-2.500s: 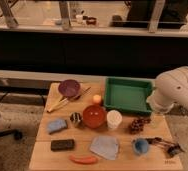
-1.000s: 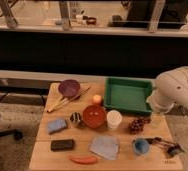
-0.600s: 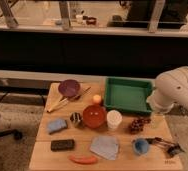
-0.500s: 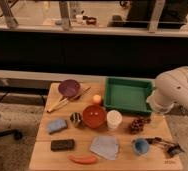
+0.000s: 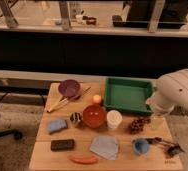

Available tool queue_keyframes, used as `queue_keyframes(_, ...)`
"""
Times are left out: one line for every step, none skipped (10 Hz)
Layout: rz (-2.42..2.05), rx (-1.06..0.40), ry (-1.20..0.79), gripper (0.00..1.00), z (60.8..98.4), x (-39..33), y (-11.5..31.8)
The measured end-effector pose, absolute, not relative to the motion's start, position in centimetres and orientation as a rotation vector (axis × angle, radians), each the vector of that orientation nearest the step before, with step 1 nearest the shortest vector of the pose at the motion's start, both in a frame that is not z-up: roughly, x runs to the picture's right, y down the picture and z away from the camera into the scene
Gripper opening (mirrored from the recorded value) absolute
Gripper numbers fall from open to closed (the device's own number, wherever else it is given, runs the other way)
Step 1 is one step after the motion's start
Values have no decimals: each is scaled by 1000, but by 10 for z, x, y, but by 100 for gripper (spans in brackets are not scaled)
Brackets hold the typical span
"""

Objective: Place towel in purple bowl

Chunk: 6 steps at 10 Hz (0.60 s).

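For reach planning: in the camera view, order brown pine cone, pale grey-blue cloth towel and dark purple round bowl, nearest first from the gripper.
From the gripper at the table's right:
1. pine cone, just left
2. towel, front centre
3. purple bowl, back left

— How is the light here?
— Rather dim and warm. The brightest part is behind the glass [image 5: 102, 15] at the top; just under it everything is nearly black.
— And on the bench [image 5: 42, 152]?
— Evenly lit from above, with only small, soft shadows beside the things. All is a little blurred, without fine detail. The claw [image 5: 157, 119], at the bench's right edge under the pale arm [image 5: 179, 90], melts into the background.
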State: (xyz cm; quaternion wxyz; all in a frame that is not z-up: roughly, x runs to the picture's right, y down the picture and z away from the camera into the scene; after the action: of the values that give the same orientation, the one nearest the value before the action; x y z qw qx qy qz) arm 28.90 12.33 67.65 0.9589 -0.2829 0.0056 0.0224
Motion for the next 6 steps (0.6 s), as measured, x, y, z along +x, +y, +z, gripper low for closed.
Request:
queue_keyframes(43,-576,0,80,675,287,126)
queue_keyframes(41,-578,-12,80,672,285,129)
queue_keyframes(36,-580,-31,80,668,280,133)
queue_keyframes(32,-582,-41,80,665,278,136)
queue_keyframes(26,-584,-56,80,660,274,142)
queue_keyframes(20,-587,-70,80,656,271,147)
